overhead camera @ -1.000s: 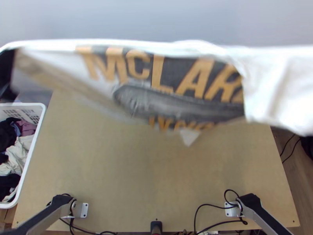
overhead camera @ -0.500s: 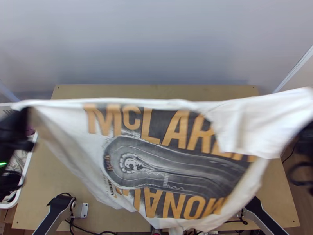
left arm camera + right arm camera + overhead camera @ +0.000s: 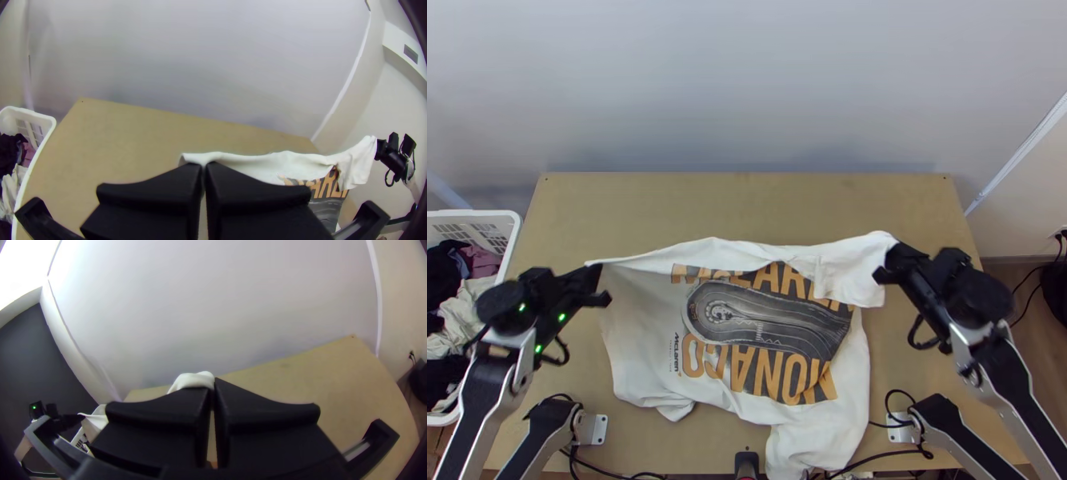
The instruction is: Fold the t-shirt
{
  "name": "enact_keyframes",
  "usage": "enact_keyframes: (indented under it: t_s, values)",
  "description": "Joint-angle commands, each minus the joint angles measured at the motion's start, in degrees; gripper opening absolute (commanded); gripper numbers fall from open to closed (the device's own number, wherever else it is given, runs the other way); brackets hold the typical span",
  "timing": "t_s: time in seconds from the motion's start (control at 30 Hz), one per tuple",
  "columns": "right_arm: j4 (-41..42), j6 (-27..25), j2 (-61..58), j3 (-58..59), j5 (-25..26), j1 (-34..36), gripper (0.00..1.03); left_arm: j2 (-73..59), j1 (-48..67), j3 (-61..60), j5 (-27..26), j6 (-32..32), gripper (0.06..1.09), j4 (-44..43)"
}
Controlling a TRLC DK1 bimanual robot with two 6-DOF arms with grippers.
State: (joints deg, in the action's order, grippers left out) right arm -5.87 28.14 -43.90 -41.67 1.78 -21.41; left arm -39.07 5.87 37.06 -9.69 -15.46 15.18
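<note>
Top view: the left hand (image 3: 598, 280) is holding one far corner of the white t-shirt (image 3: 747, 328), and the right hand (image 3: 889, 262) is holding the other far corner. The t-shirt is stretching between them over the worktop (image 3: 747, 204), with its top edge sagging a little. Its big orange letters and grey picture are facing up. Near the right hand, a white flap is hanging over some letters. The loose bottom part is drooping in wavy folds to the near edge of the worktop. I cannot tell how much is touching the wood. Beside the worktop, a white basket (image 3: 513, 220) is holding more clothes (image 3: 463, 308).

Left wrist view: the left hand (image 3: 204, 166) is pinching the cloth tight. Right wrist view: the right hand (image 3: 213, 386) is squeezing its white corner too.
</note>
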Motion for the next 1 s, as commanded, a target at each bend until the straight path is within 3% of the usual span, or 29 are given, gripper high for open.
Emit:
enact_keyframes:
  t_s: [0.0,0.3,0.63,0.97]
  values:
    - [4.5,2.7,-5.6,1.3,-1.8,3.5,0.03,-7.9,-0.8,0.7,-0.9,-1.4,0.09,-6.7]
    - [18.0,2.4,-24.7,1.9,-3.5,11.7,0.03,-34.6,-0.6,12.6,-1.0,-5.1,0.09,-18.1]
    - [19.1,2.7,-45.7,-8.0,-3.6,17.3,0.03,-62.1,0.8,31.5,-0.3,-7.4,0.09,-19.8]
    - [19.9,4.2,-57.6,-20.3,-2.7,20.6,0.03,-75.1,1.7,44.4,2.0,-8.0,0.09,-19.1]
